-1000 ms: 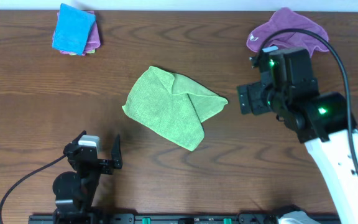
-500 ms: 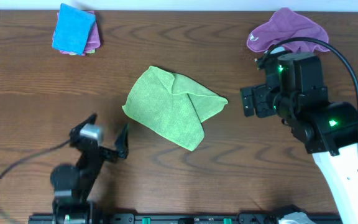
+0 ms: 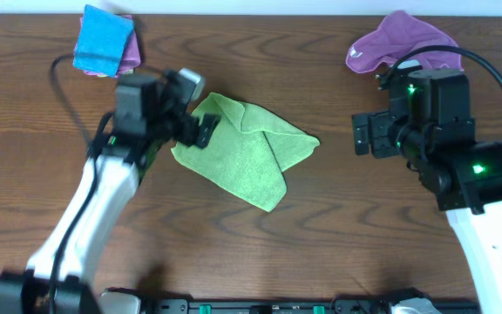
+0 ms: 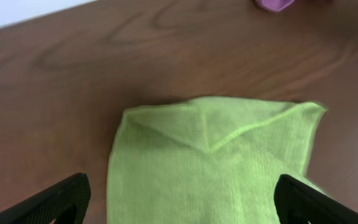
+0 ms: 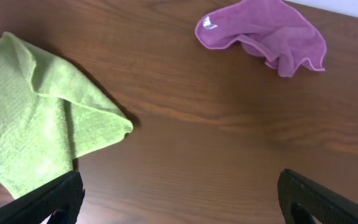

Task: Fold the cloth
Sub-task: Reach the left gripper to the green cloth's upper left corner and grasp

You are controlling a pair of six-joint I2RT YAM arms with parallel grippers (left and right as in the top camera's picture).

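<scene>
The green cloth (image 3: pixel 242 148) lies partly folded in the middle of the brown table, with one corner flapped over on its right side. It also shows in the left wrist view (image 4: pixel 216 162) and the right wrist view (image 5: pixel 36 118). My left gripper (image 3: pixel 197 129) is open and hovers over the cloth's upper left edge; its fingertips (image 4: pixel 179 202) are well above the cloth. My right gripper (image 3: pixel 364 135) is open and empty, to the right of the cloth, over bare wood (image 5: pixel 179 199).
A crumpled purple cloth (image 3: pixel 401 42) lies at the back right, also in the right wrist view (image 5: pixel 263 31). A folded blue cloth on a pink one (image 3: pixel 103 42) sits at the back left. The table's far edge runs along the top.
My left arm swung up from the front left to the cloth's upper left edge. My right arm drifted slightly to the right.
</scene>
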